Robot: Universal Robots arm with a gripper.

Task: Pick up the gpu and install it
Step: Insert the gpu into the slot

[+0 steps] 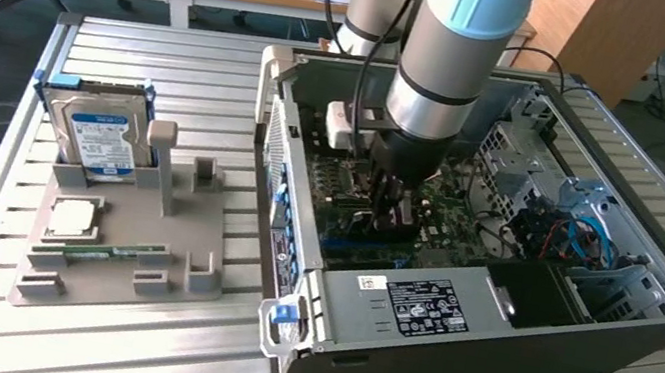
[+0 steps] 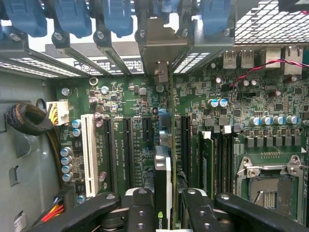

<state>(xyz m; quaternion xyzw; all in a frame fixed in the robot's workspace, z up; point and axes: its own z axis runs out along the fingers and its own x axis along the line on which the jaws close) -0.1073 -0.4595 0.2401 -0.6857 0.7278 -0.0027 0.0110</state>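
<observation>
The slatted metal surface (image 1: 77, 337) carries an open computer case (image 1: 579, 329), which lies on its side with the green motherboard (image 2: 120, 101) facing up. The robot arm (image 1: 457, 45) comes down from above into the middle of this case. On the exterior view's left of the case stands a grey holder tray (image 1: 163, 229), and a hard drive (image 1: 98, 132) with a blue and white label stands upright in its back slot. A square processor chip (image 1: 72, 219) and a small green memory stick (image 1: 98, 252) lie on the same tray. In the wrist view the gripper (image 2: 164, 205) holds the gpu (image 2: 163, 186) on edge between its black fingers (image 2: 140, 208); the jaws are narrow and closed on the card. The card stands upright over the motherboard, in line with the long expansion slots, and its metal bracket (image 2: 161, 72) reaches the slot openings in the back wall of the case. It cannot be told whether the card is fully seated in the slot.
</observation>
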